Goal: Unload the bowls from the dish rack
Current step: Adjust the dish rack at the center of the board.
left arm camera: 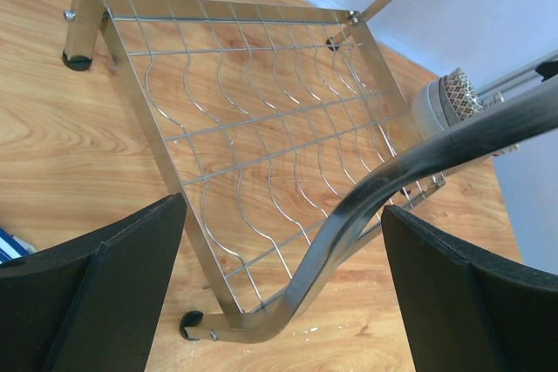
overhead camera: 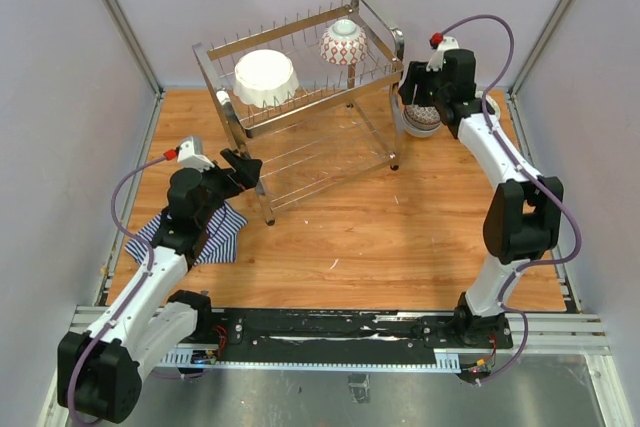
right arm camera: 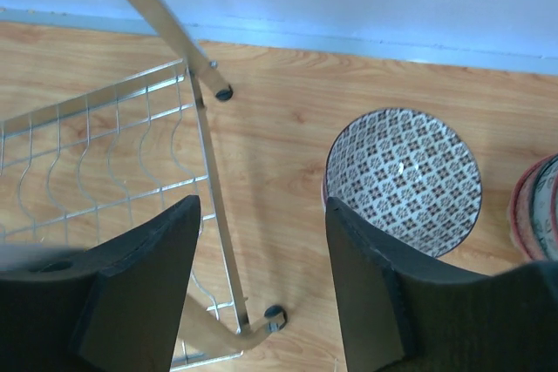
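Note:
The dish rack [overhead camera: 310, 97] stands at the back of the table. Its top tier holds a large white scalloped bowl [overhead camera: 266, 77] and a white bowl with a red lattice pattern [overhead camera: 343, 43]. My right gripper [overhead camera: 418, 105] hovers just right of the rack, open and empty [right arm camera: 261, 215], over a floral patterned bowl [right arm camera: 403, 179] that sits upright on the table, apparently nested in another bowl. My left gripper [overhead camera: 245, 169] is open wide [left arm camera: 283, 211] at the rack's front left corner, its fingers either side of the rack's loop handle [left arm camera: 410, 163] without touching it. The lower shelf [left arm camera: 261, 119] is bare.
A blue-white striped cloth [overhead camera: 205, 232] lies under my left arm. Another bowl with a pink striped rim [right arm camera: 534, 206] sits right of the floral one. The bowl stack [left arm camera: 453, 98] shows beyond the rack. The rack's feet [right arm camera: 275, 312] rest on the wooden tabletop [overhead camera: 400, 237].

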You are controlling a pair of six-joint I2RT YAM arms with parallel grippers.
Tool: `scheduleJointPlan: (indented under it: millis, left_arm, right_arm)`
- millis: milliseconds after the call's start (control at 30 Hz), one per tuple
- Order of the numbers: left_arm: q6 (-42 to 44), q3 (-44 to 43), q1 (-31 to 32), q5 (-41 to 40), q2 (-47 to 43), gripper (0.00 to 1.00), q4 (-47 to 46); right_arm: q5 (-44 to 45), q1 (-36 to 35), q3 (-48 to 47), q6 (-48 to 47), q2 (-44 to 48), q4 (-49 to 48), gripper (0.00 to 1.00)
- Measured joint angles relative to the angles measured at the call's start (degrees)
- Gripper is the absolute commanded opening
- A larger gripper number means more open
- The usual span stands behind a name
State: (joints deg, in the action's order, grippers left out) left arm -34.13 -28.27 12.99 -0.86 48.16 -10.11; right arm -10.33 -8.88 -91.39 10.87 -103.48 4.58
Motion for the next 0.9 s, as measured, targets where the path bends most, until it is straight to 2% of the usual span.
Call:
scheduleJointPlan:
  millis: [367,633,900]
  left_arm:
    - [0.3,-0.3,0.0,-2.2,2.2,1.00,-1.9]
    - [1.4,-1.6,-0.6,-2.8,5.4,1.00,-3.6]
    - [2.1,-4.4,-4.7,-0.5,10.1,1.00,-4.9]
  right_arm:
    - [-3.8,0.3,11.3,1.8,5.2,-5.2,0.65]
    - [-5.3,0.3,12.6,2.4,5.6,-7.4,0.65]
    - [-6.5,-0.7,13.4,2.7,6.0,-7.8,0.65]
